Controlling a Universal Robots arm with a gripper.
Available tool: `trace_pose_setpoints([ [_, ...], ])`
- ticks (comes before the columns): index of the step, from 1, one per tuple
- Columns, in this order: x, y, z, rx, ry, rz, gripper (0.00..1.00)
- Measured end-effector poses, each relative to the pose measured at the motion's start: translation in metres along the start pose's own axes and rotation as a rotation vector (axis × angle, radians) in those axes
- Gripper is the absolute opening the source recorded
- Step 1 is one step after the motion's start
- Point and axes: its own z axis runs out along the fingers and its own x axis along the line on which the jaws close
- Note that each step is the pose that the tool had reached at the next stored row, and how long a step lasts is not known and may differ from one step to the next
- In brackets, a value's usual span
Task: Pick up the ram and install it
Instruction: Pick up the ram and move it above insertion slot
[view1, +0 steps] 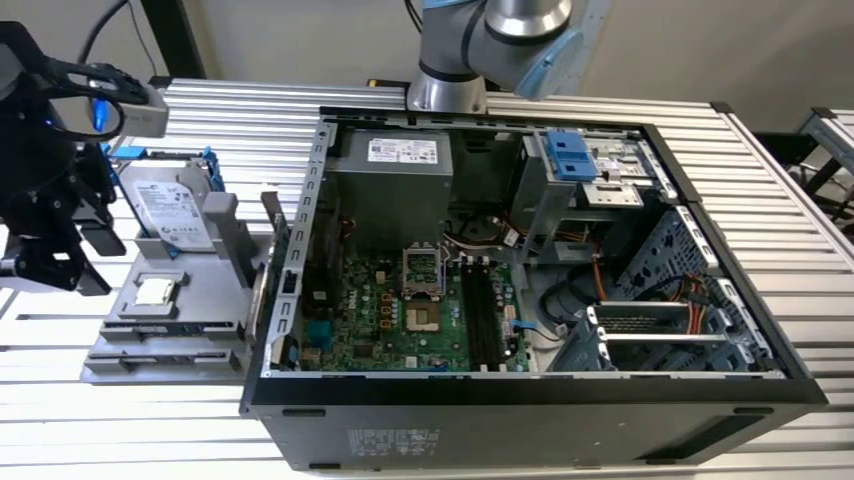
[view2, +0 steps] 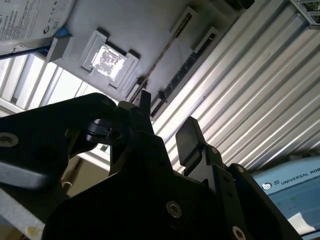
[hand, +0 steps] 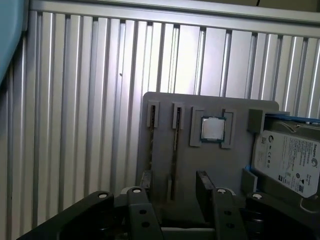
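Slats of aluminium form the table. An open computer case rests on it with its green motherboard and long black slots facing up. Just beside the case, on the exterior view's left, sits a grey tray. It carries a silver hard drive in a blue frame and, nearer the camera, a processor chip. The black gripper hangs at the far left edge of this view, by the tray's outer side. The arm rises behind the case.

In the first wrist view the gripper looks down on the tray. The ram stands on its edge in a slot of the tray and shows as a thin dark line. It has another slot on one side and the processor chip on the other, and the hard drive lies beyond the chip. The two fingers are spread apart with nothing between them. The ram lines up with the gap, and no contact with either finger shows.

In the second wrist view the gripper is seen past its own dark body, jaws released and holding nothing. Beyond the fingertips the ram runs as a thin brownish strip along the tray, near the processor chip. A corner of the hard drive lies further off, and the table slats run along the tray's other side.
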Motion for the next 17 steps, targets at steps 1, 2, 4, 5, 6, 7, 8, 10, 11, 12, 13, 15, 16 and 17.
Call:
trace_pose_setpoints([
  [1,0.0000,0.0000,0.0008,0.0000,0.0000,0.000,1.00],
  [2,0.0001,0.0000,0.0018,0.0001,0.0000,0.000,1.00],
  [4,0.0002,0.0000,0.0034,0.0000,0.0001,0.000,1.00],
  [5,0.0003,0.0000,0.0044,0.0000,0.0000,0.000,1.00],
  [6,0.0003,0.0000,0.0052,0.0000,0.0000,0.000,1.00],
  [7,0.0003,0.0000,0.0061,0.0000,0.0000,0.000,1.00],
  [8,0.0004,0.0000,0.0070,0.0000,0.0000,0.000,1.00],
  [10,0.0005,0.0000,0.0087,0.0000,0.0000,0.000,1.00],
  [11,0.0006,-0.0001,0.0096,0.0001,-0.0001,0.000,1.00],
  [12,0.0007,0.0000,0.0104,0.0000,0.0000,0.000,1.00],
  [13,0.0007,0.0000,0.0113,0.0000,0.0000,0.000,1.00],
  [15,0.0011,0.0000,0.0130,0.0001,0.0000,0.003,1.00],
  [16,0.0013,0.0000,0.0138,0.0001,0.0000,0.005,1.00],
  [17,0.0015,0.0000,0.0146,0.0002,0.0000,0.007,1.00],
])
